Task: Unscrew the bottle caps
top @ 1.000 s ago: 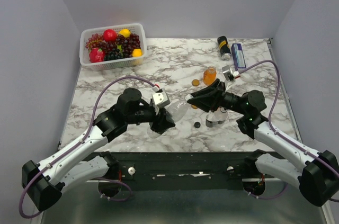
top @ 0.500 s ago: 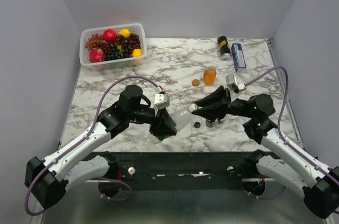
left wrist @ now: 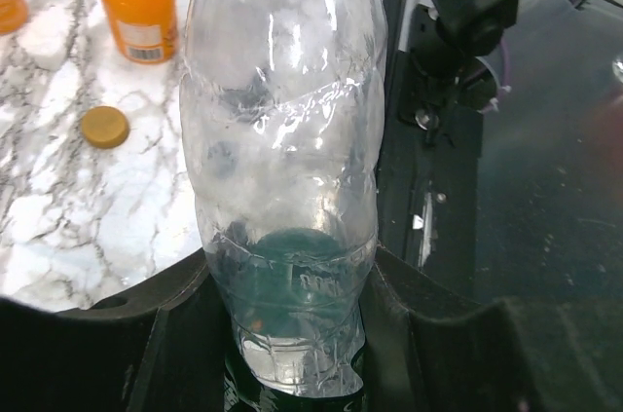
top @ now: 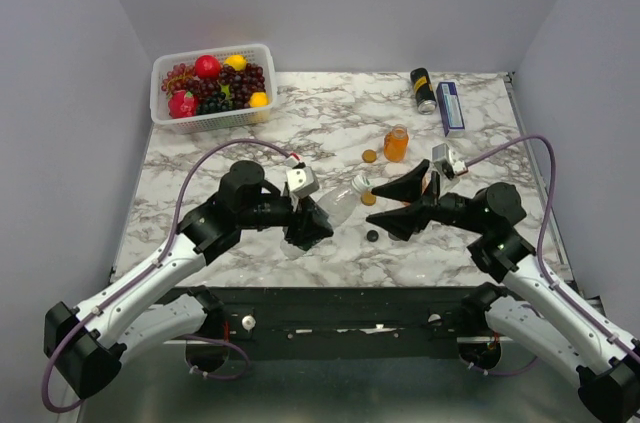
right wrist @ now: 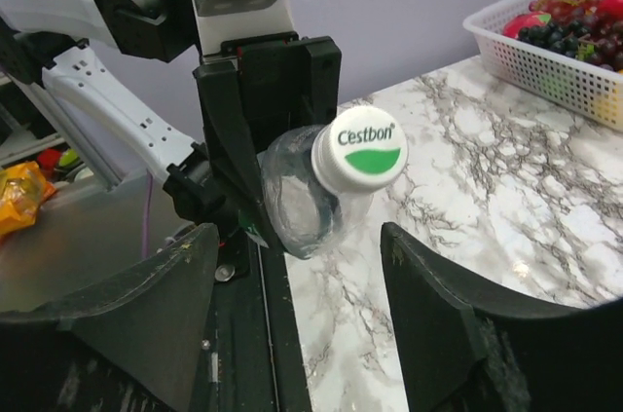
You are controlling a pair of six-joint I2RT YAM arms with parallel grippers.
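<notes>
Bottle cap [right wrist: 358, 147] reading "Cestbon" faces spread R fingers [right wrist: 458, 305]; L fingers [left wrist: 146, 344] clamp clear bottle [left wrist: 282, 120].

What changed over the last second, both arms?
The right gripper pulled back toward its own side and opened. It now faces the white cap without gripping it. The left gripper barely moved the clear bottle; its cap end points at the right gripper. Unchanged: the left grip on the bottle, the open orange juice bottle, the loose orange cap and the dark cap.
</notes>
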